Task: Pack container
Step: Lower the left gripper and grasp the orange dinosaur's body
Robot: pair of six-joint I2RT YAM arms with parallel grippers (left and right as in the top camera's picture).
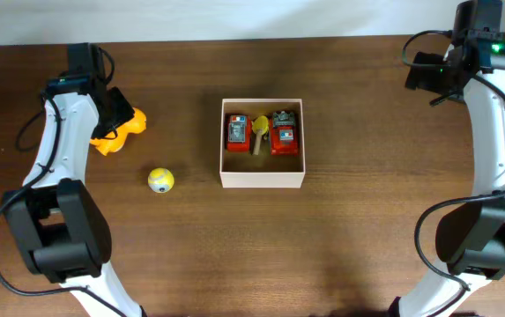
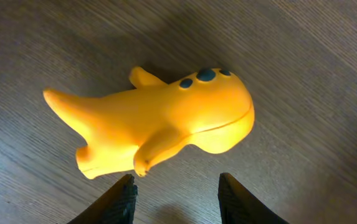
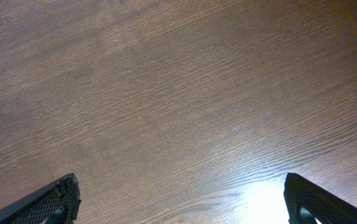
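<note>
On the dark brown wood-grain table [image 1: 349,246], two white-and-black arms, one per side. Left arm [image 1: 58,141] reaches in toward the far left part of the table. Right arm [image 1: 499,132] is parked at the far right corner, well apart from everything.

Centre of the table: the container [image 1: 263,179], a square shallow open-topped box with thin white walls and a tan cardboard inside. It sits flat, and neither arm is touching it. It's partly loaded, with three items side by side in the far half.

Left of the container, well apart from it: an orange-yellow rubbery animal toy with dark blue spots on its back [image 2: 166,124], lying on its side on the wood.

Left gripper [image 2: 175,202] is right over that toy. In the wrist view the jaws are parted partway with nothing between them, and the toy lies just ahead of the fingertips [image 2: 125,199]. No contact that I can see, so it's not holding anything.

Right gripper [image 3: 181,202]: jaws spread wide and empty, only bare wood under it.

Inside the container: a red blocky toy with a grey top on the left [image 1: 237,132] and a second red blocky toy on the right [image 1: 285,134]. Can't make out what they are.

On the table between the orange toy and the container, nearer the front edge: a small yellow ball with a pale patch [image 1: 160,180], sitting alone.

Smallest: a little yellow piece [image 1: 259,128] between the two red toys, too small to identify.
</note>
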